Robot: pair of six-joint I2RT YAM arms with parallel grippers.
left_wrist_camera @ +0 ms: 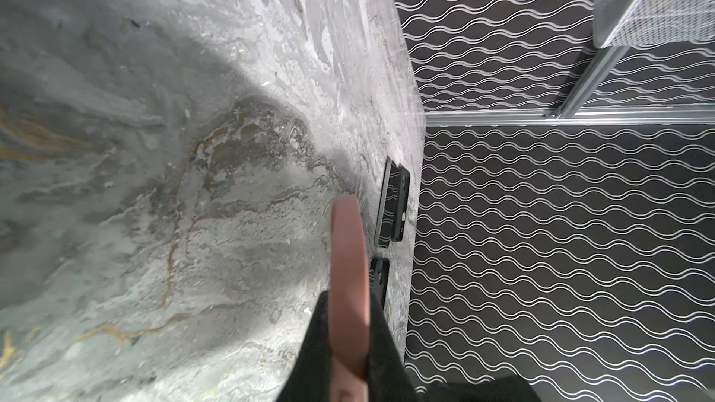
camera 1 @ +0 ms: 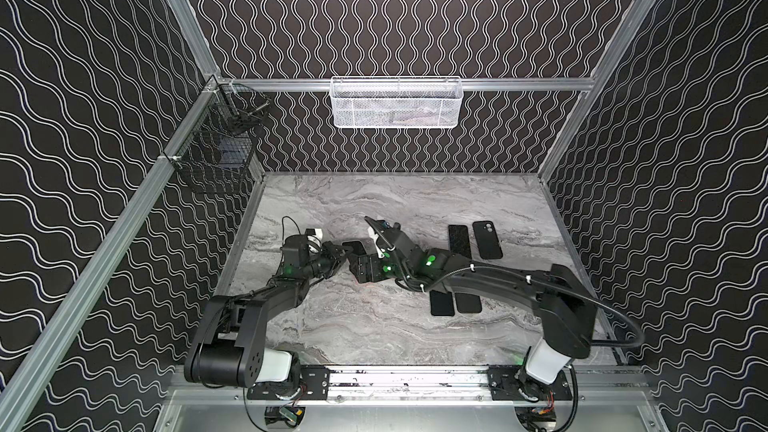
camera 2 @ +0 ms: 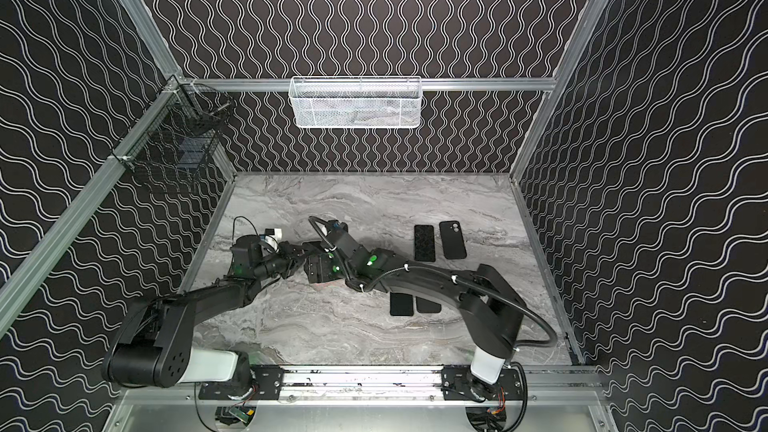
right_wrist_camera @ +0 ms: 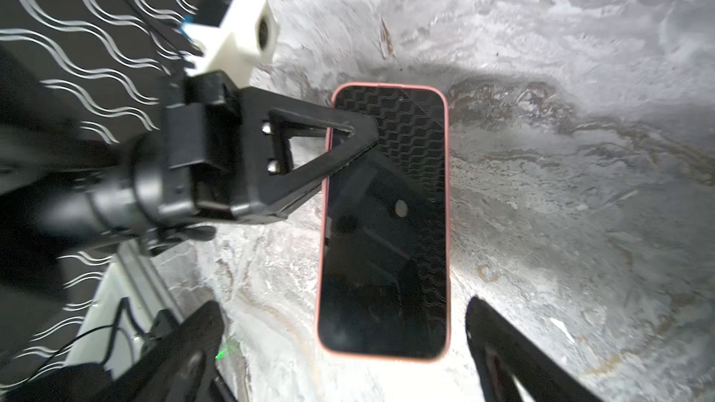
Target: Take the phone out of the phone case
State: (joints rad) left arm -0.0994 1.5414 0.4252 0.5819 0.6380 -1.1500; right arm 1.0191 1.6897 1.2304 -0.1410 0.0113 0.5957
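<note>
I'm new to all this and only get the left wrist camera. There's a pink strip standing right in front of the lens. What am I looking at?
Observer: That is the edge of a pink phone case. The right wrist view shows it face-on, with the phone still inside, dark screen toward that camera.
Operator: What's holding it?
Observer: The left gripper, shut on one long side near one end.
Operator: And the other arm?
Observer: The right gripper is open, straddling the phone's other end without touching it.
</note>
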